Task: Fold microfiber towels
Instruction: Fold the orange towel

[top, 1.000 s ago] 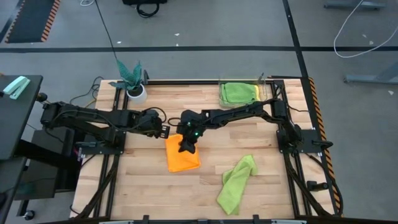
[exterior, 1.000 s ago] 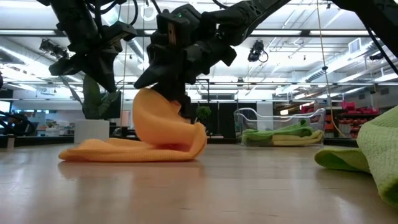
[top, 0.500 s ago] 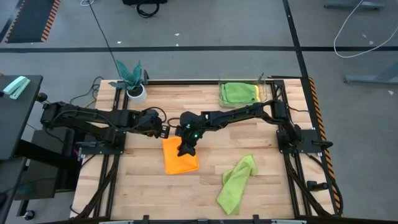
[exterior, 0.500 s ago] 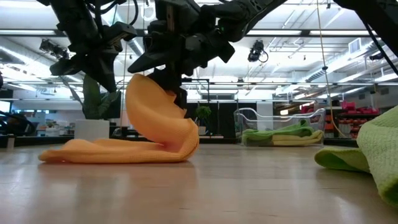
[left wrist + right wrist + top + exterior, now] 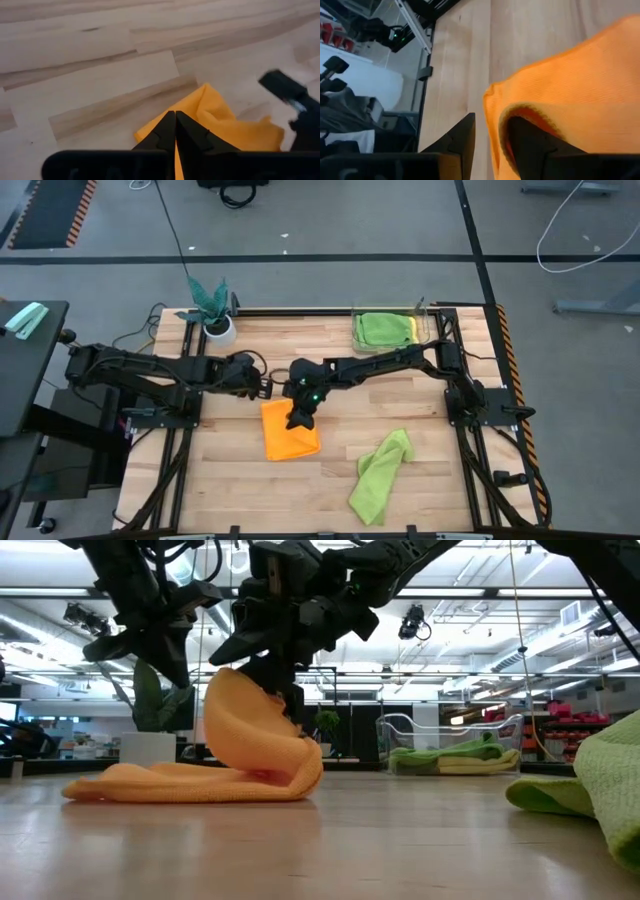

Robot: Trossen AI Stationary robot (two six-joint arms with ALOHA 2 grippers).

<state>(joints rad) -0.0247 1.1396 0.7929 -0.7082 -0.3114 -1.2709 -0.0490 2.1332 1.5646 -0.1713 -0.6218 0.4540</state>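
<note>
Grey concrete floor surrounds the wooden table [image 5: 240,480] in the high view, where the orange towel [image 5: 289,435] lies a little toward 9 o'clock of the table's middle, the right gripper [image 5: 297,418] raised above its 12 o'clock edge and the left gripper [image 5: 268,389] just beyond that edge, toward 11 o'clock. A lime green towel [image 5: 378,472] lies crumpled toward 5 o'clock, well apart from the orange one, and another green towel [image 5: 383,328] sits folded over a yellow towel [image 5: 413,331] in a clear bin [image 5: 421,310] at 1 o'clock; a teal plant in a white pot [image 5: 214,313] stands at 11 o'clock. Across the low view, the right gripper [image 5: 285,690] keeps one edge of the orange towel [image 5: 235,755] lifted and curled over the flat remainder, the left gripper [image 5: 160,650] hangs beside it clear of the cloth, the crumpled green towel [image 5: 590,790] fills the 3 o'clock edge, and the bin [image 5: 450,745] with its folded cloths stands farther back. From the left wrist, its fingers [image 5: 165,132] are pressed together with nothing between them, above the wood, with a corner of the orange towel [image 5: 220,125] just ahead. From the right wrist, its fingers [image 5: 462,137] stand apart, one of them inside the curl of the orange towel [image 5: 570,90].
</note>
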